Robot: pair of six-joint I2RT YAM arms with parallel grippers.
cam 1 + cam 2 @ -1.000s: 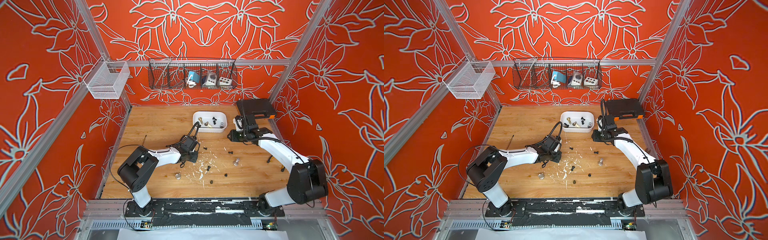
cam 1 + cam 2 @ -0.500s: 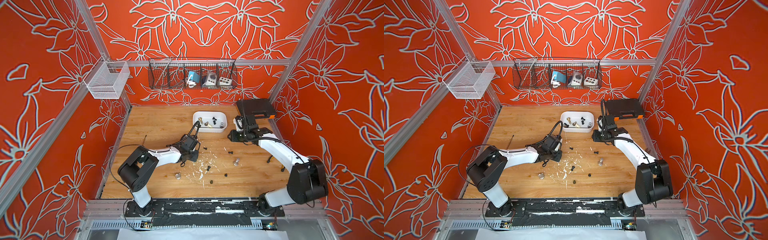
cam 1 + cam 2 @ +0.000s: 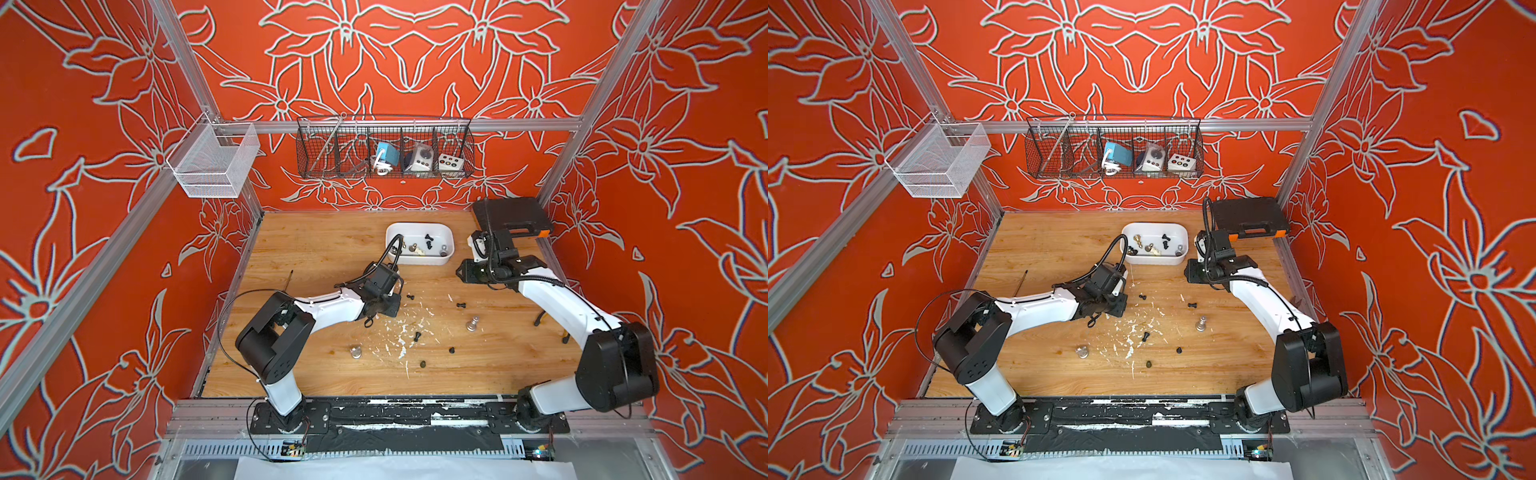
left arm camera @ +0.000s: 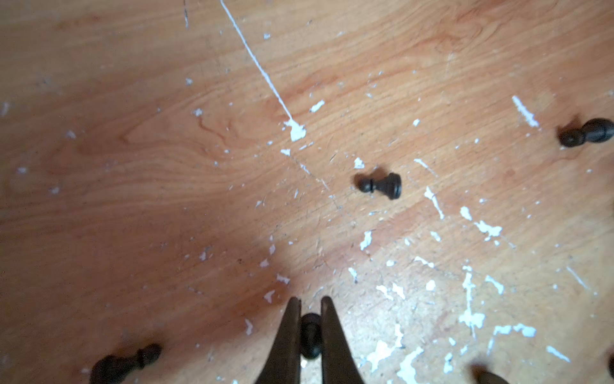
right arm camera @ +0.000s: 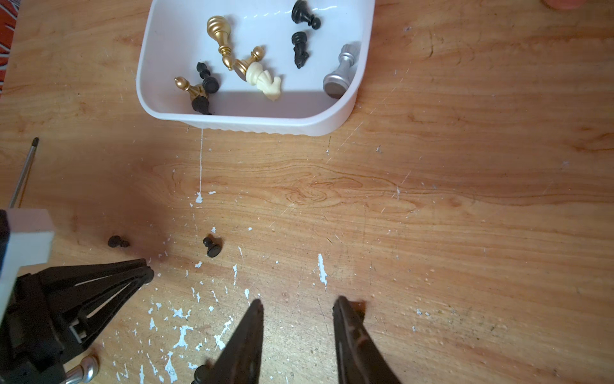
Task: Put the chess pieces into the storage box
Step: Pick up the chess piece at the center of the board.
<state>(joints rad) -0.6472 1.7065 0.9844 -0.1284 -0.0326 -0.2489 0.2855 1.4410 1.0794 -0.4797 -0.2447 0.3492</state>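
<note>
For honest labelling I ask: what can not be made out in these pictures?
Held black piece: left wrist view, left gripper covers its sides; kind unclear.
Second black piece: left wrist view, cut by the frame edge, blurred.
Silver piece: right wrist view, half behind the left gripper.
Storage box: right wrist view, far rim cut off.

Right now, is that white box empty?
Not empty: the storage box holds several chess pieces, gold, black, silver and cream, on its floor.

Three gold chess pieces (image 5: 219, 33), three silver (image 3: 473, 323), one cream (image 5: 262, 79), one storage box (image 5: 232, 124)
</note>
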